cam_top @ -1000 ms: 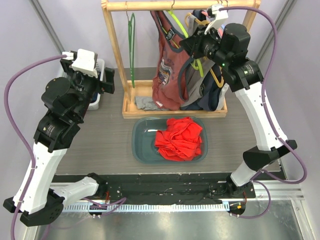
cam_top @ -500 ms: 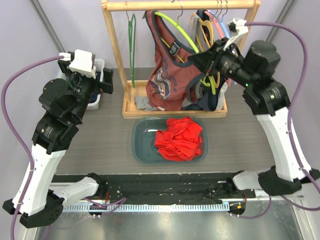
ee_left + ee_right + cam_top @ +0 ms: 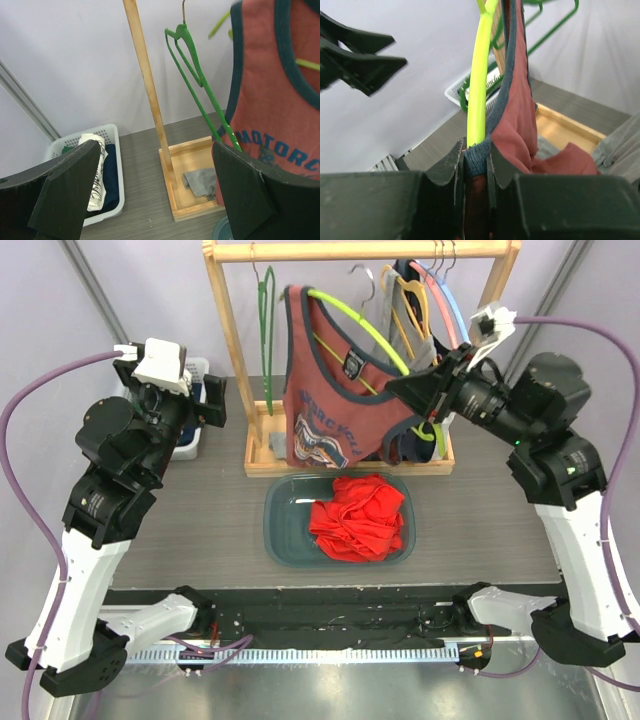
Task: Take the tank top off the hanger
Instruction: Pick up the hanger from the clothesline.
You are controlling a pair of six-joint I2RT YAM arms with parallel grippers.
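A maroon tank top (image 3: pixel 335 390) with navy trim hangs tilted on a lime-green hanger (image 3: pixel 365 322) in front of the wooden rack. My right gripper (image 3: pixel 398 387) is shut on the navy edge of the tank top (image 3: pixel 517 125), right against the lime hanger (image 3: pixel 479 75); the trim sits pinched between the jaws of the right gripper (image 3: pixel 476 155). At the left of the rack my left gripper (image 3: pixel 213 400) stands wide open and holds nothing. The left wrist view shows the tank top (image 3: pixel 270 100) to the right of the open left gripper (image 3: pixel 157 190).
The wooden rack (image 3: pixel 225 330) carries a dark green empty hanger (image 3: pixel 263 330) and more clothes on hangers (image 3: pixel 420 300) at its right end. A grey cloth (image 3: pixel 278 446) lies on its base. A grey bin (image 3: pixel 280 530) holds a red garment (image 3: pixel 355 515). A white basket (image 3: pixel 112 135) stands left.
My right arm has drawn back to the right, pulling the tank top and lime hanger out from the rail so the cloth spreads wide. The left arm has stayed put.
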